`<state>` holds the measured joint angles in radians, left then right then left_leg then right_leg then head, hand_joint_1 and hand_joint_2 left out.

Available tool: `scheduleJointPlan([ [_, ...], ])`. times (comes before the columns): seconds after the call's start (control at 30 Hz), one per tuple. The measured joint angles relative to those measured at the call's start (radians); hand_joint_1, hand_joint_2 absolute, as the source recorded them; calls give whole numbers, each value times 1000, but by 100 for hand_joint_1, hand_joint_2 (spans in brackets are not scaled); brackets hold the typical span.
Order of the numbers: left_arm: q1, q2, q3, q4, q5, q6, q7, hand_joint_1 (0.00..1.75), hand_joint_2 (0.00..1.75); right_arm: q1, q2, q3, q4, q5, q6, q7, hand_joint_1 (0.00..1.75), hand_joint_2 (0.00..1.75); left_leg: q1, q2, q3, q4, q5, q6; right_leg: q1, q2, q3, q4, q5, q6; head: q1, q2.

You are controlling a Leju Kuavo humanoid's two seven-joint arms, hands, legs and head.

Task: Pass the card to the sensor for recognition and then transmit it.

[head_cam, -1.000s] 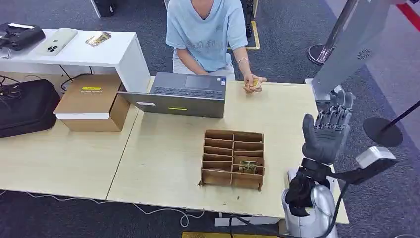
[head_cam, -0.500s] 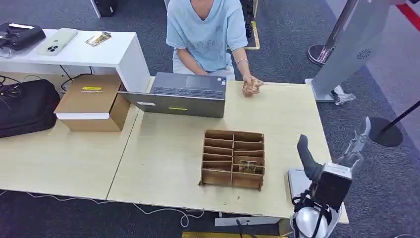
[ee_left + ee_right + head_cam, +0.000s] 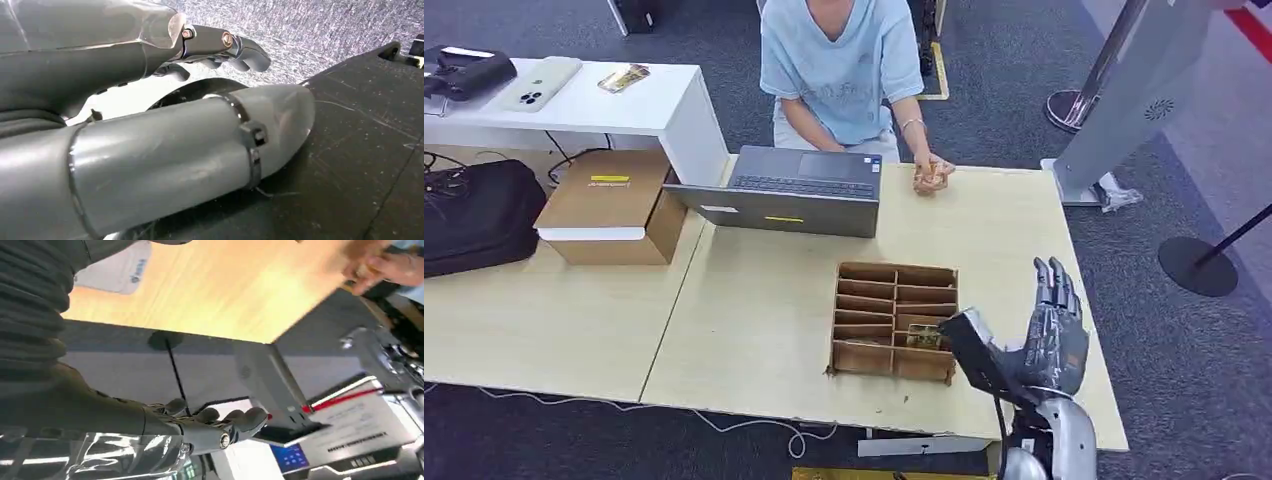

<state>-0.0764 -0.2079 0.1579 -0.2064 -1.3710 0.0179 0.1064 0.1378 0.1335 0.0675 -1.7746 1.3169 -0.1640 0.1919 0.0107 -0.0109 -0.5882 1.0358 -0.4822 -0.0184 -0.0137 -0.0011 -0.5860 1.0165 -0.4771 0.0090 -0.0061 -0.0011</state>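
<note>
- Far left: a black soft bag (image 3: 476, 215) lies on the pale wooden table (image 3: 754, 300), beside a brown cardboard box with a yellow label (image 3: 609, 205); behind them a white side table (image 3: 639, 110) carries a phone and a small packet.
- Centre left: a grey open laptop (image 3: 789, 190) stands at the table's far edge, in front of a seated person in a light blue shirt (image 3: 839, 60), whose hand (image 3: 932, 175) rests on the table holding something small.
- Centre: a brown cardboard divider tray with two columns of slots (image 3: 894, 320) holds the small yellowish patterned card (image 3: 923, 337) in a near slot of its right column.
- Right: the robot's right hand (image 3: 1049, 335) is raised over the table's near right corner, fingers straight and apart, holding nothing. The card lies just to its left, near but untouched.
- Far right: a tall grey sensor stand (image 3: 1124, 100) rises beyond the table's far right corner; the right wrist view shows its blue screen (image 3: 290, 456).
- Left hand (image 3: 220, 47): hanging over the floor, fingers extended, apparently empty.
- Step in hand, by judgement: reaching for the card. The right hand should come down over the slot and pinch the card's upper edge without pushing the light tray.
</note>
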Motion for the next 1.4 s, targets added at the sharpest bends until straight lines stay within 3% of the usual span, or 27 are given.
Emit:
scheduleJointPlan([
  [0.4,0,-1,0,0,-14,-7,1,0,0,51,-40,3,-31,150,46,129,0,175,0,0,0,0,0,1,0,0,0,0,0,0,0,0],
  [0.7,-1,-2,0,0,-18,-7,1,0,0,53,-55,5,-30,108,38,103,0,175,0,0,0,0,0,1,0,0,0,0,0,0,0,0],
  [0.8,-1,-2,-1,0,-19,-8,1,0,0,53,-56,13,-30,37,35,46,5,175,0,0,0,0,0,1,0,0,0,0,0,0,0,0],
  [0.83,-1,-2,-1,0,-20,-9,1,0,0,53,-57,21,-30,6,35,21,16,175,0,0,0,0,0,1,0,0,0,0,0,0,0,0],
  [0.87,-1,-2,-2,0,-21,-9,1,0,0,52,-58,28,-30,-17,37,1,38,175,0,0,0,0,0,1,0,0,0,0,0,0,0,0],
  [1.0,-2,-2,-2,0,-23,-12,1,0,0,44,-58,54,-27,-37,37,-21,31,175,0,0,0,0,0,1,0,0,0,0,0,0,0,0],
  [1.03,-3,-2,-2,0,-24,-12,1,0,0,43,-58,60,-26,-37,37,-23,21,175,0,0,0,0,0,1,0,0,0,0,0,0,0,0],
  [1.1,-3,-2,-2,0,-24,-13,0,0,0,38,-59,70,-24,-37,37,-23,24,175,0,0,0,0,0,1,0,0,0,0,0,0,0,0],
  [1.2,-3,-2,-2,0,-25,-14,0,0,0,28,-60,84,-19,-39,37,-22,35,175,0,0,0,0,0,1,0,0,0,0,0,0,0,0],
  [1.27,-3,-2,-2,0,-25,-14,0,0,0,21,-63,91,-14,-42,37,-21,59,175,0,0,0,0,0,1,0,0,0,0,0,0,0,0],
  [1.4,-3,-2,-2,0,-25,-15,-1,0,0,9,-66,106,-3,-38,34,-18,75,175,0,0,0,0,0,1,0,0,0,0,0,0,0,0],
])
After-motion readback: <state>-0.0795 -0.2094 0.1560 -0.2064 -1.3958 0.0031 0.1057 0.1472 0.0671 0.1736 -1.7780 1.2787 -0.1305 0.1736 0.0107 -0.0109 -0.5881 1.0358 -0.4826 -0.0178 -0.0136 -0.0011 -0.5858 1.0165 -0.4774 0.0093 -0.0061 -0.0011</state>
